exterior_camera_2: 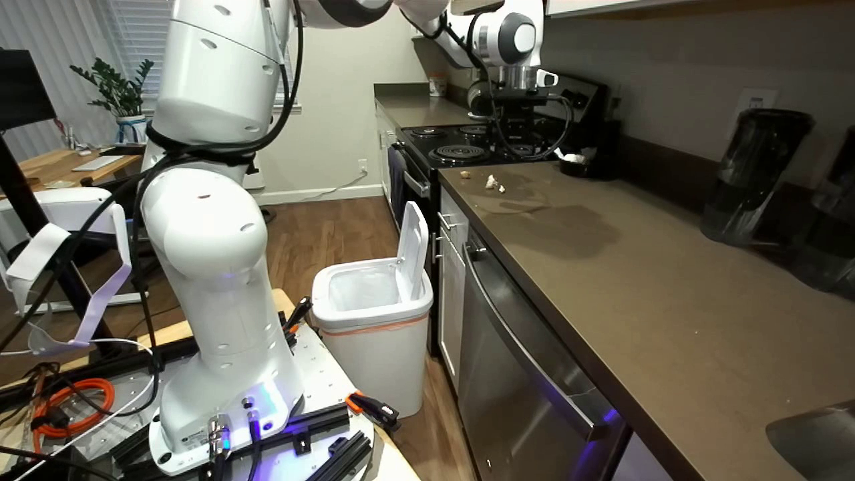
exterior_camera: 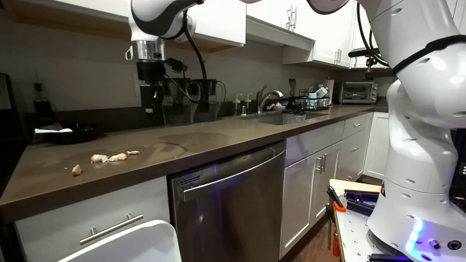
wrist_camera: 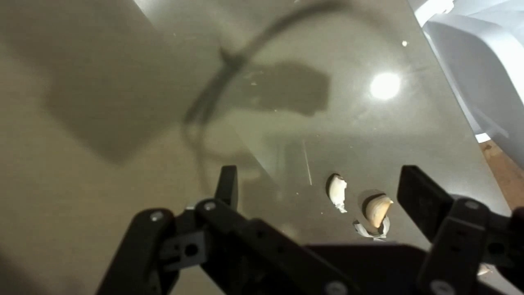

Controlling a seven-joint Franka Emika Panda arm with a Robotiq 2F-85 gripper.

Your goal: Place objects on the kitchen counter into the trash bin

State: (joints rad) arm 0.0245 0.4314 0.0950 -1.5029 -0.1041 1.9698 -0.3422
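Note:
The objects are small garlic cloves on the dark brown counter (exterior_camera: 225, 136). In an exterior view, a tan clove (exterior_camera: 76, 170) lies nearest the left end, with paired cloves and papery skin (exterior_camera: 118, 157) and a small pale clove (exterior_camera: 133, 153) beside it. They show small in an exterior view (exterior_camera_2: 491, 182). My gripper (exterior_camera: 150, 105) is open and empty, above the counter. In the wrist view a white clove (wrist_camera: 337, 191) and a tan clove (wrist_camera: 377, 211) appear between the open fingers (wrist_camera: 320, 184), below them. The white trash bin (exterior_camera_2: 374, 319) stands open on the floor beside the counter.
A black dish (exterior_camera: 74, 134) with white items sits at the counter's far corner. Dark pitchers (exterior_camera: 207, 105) stand by the wall, then a faucet (exterior_camera: 267, 98) and sink. The bin's raised lid (exterior_camera_2: 414, 247) stands near the counter edge. Upper cabinets (exterior_camera: 218, 27) hang near the arm.

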